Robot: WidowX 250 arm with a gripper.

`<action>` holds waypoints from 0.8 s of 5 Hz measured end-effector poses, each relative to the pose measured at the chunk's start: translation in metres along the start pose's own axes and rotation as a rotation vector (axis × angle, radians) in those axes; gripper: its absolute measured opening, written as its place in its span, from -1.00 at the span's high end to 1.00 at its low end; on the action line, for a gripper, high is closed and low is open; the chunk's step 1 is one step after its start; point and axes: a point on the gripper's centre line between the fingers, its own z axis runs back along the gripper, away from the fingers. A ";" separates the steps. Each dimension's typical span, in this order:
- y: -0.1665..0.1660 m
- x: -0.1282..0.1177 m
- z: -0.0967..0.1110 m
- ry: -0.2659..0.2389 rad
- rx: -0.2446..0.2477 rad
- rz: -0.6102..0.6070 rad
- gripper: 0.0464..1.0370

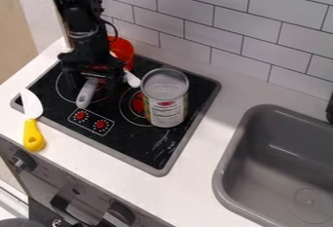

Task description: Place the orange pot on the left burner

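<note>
Currently, the gripper (96, 81) is hanging over the stovetop (139, 148), spread open; the orange pot (123, 49) is sitting at its one o'clock.

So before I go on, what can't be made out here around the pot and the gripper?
All in the camera view:
- Orange pot: its left side and base, hidden by the black arm.
- Left burner: its middle, partly covered by the gripper and grey handle.
- Grey handle: its upper end, lost under the gripper; what it belongs to is unclear.
- Black object: cut off by the right edge.
</note>
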 end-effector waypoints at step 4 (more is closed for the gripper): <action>0.003 -0.025 0.063 -0.050 -0.031 -0.036 -0.92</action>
